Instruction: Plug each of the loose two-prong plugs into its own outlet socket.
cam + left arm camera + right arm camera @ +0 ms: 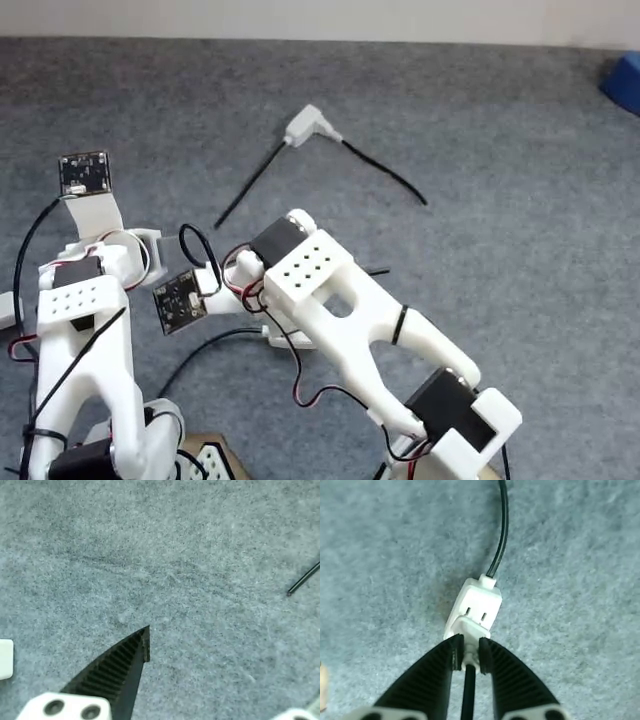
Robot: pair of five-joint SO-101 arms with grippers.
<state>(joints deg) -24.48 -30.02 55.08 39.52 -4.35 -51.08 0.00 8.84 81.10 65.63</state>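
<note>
The right gripper (467,654) has its fingers clamped on a small white two-prong plug (466,630), which touches a white boxy black-corded socket (479,600). The left gripper's (220,680) fingers are apart.

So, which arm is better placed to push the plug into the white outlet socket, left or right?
Right. The right tool is shut on the white plug, which touches the outlet socket. The left tool is open over bare carpet, holding nothing.

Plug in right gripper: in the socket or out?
In, apparently: the plug butts flush against the socket, no prongs showing between, right gripper shut on it.
</note>
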